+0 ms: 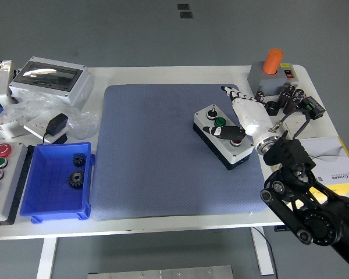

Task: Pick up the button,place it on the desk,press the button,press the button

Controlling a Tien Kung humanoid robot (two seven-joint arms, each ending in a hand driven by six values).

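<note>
Fingers (224, 131) of the right hand (244, 113) lie on top of the button box (224, 138), which sits on the blue-grey mat (151, 151) toward its right side. The box is white-topped with a black base and carries a black knob, a green button (220, 121) and a red button (237, 140) in a row. One dark-tipped finger stretches out flat across the box top, lying between the green button and the red one, with its tip pointing left. From this angle it is hard to say whether the tip bears on either button or only on the lid between them. Other fingers of the same hand point up and away, spread above the box's far right corner near the mat's top edge. They are apart and clasp nothing. The white hand joins a black forearm (302, 192) that comes in from the lower right.

Beyond the raised fingers, at the table's far right, stands a grey box with an orange cylinder (273, 61) on it, and just beside it lies a cluster of small dark parts (291, 102). Well apart from the fingers, left of the mat, sits a blue bin (55, 180) holding two black gears (77, 168). A panel with coloured buttons (0, 174) lies at the table's left edge, and a grey enclosure with a clear lid (49, 78) stands behind the bin. The white table (163, 229) shows bare along its near edge.
</note>
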